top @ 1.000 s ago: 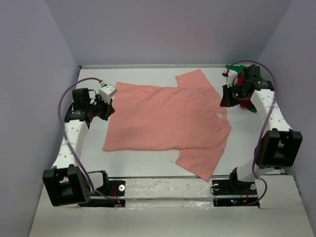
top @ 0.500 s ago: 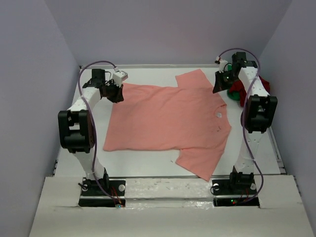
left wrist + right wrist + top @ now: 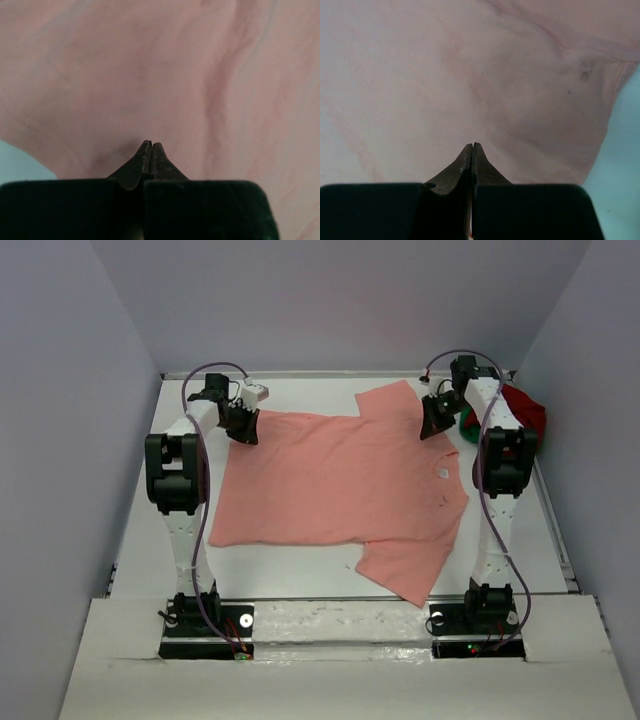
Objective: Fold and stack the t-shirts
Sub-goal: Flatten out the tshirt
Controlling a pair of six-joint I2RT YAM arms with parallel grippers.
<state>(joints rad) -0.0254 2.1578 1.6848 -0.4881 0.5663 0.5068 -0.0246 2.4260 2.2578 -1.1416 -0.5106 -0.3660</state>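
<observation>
- Top view: pink shirt (image 3: 340, 485) lies flat on the table (image 3: 300, 575), long axis left to right; left gripper (image 3: 243, 430) over its far-left corner, right gripper (image 3: 432, 425) over its far-right shoulder; both have swung in from the table's sides since earlier.
- Left wrist: fingers (image 3: 140, 162) clenched, empty; cloth just beyond.
- Right wrist: fingers (image 3: 462, 165) clenched, empty; cloth beneath.

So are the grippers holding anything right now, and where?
Nothing: left gripper and right gripper are shut empty over the salmon-pink t-shirt, near its far edge.
</observation>
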